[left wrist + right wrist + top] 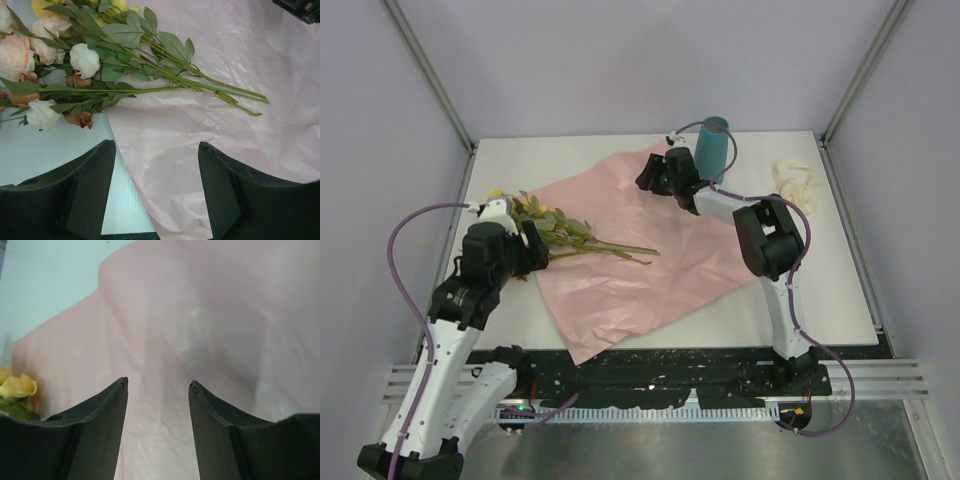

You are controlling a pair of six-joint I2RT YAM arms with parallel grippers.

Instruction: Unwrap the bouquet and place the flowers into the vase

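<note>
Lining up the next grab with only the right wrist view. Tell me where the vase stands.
Observer: The vase stands upright near the table's far edge, just beyond the right gripper.
Operator: Now give me the flowers' layout.
Observer: The flowers lie loose at the paper's left edge, stems on it pointing right, blooms over bare table.
Operator: Report the left gripper.
Observer: The left gripper is open and empty, over the paper's edge beside the stems.
</note>
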